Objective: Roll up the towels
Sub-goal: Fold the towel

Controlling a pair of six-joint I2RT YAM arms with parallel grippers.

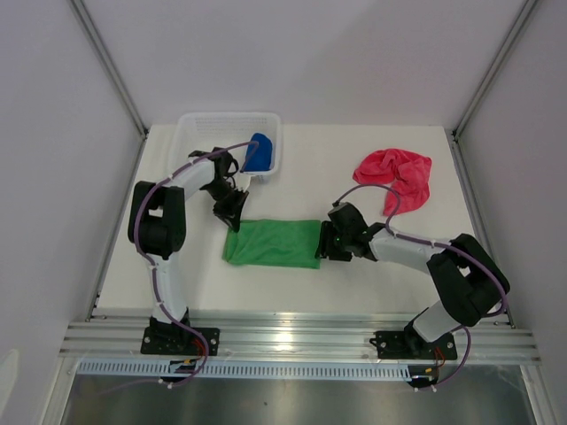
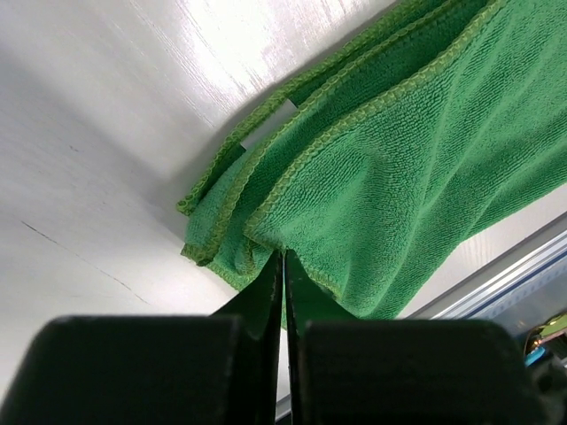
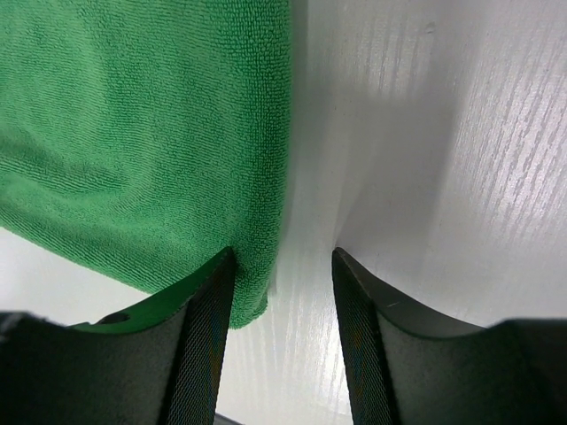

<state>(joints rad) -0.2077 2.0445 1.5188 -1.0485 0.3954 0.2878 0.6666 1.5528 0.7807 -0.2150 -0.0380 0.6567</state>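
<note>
With the left pincer point(image 2: 283, 258) clenched on just a thin corner of the green towel point(image 1: 273, 243), mid-desk, and the right pincer point(image 3: 283, 253) released at its opposite edge, a pull could slip the fabric free.

A lab cell: white table point(image 1: 354, 285), white panel walls point(image 1: 310, 53) (aluminium rail point(image 1: 292, 335) in front).

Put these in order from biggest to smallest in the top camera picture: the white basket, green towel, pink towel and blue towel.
1. white basket, looks biggest
2. green towel, folded over in layers
3. pink towel, bunched up, so it may really be bigger
4. blue towel, smallest, partly hidden in the basket
</note>
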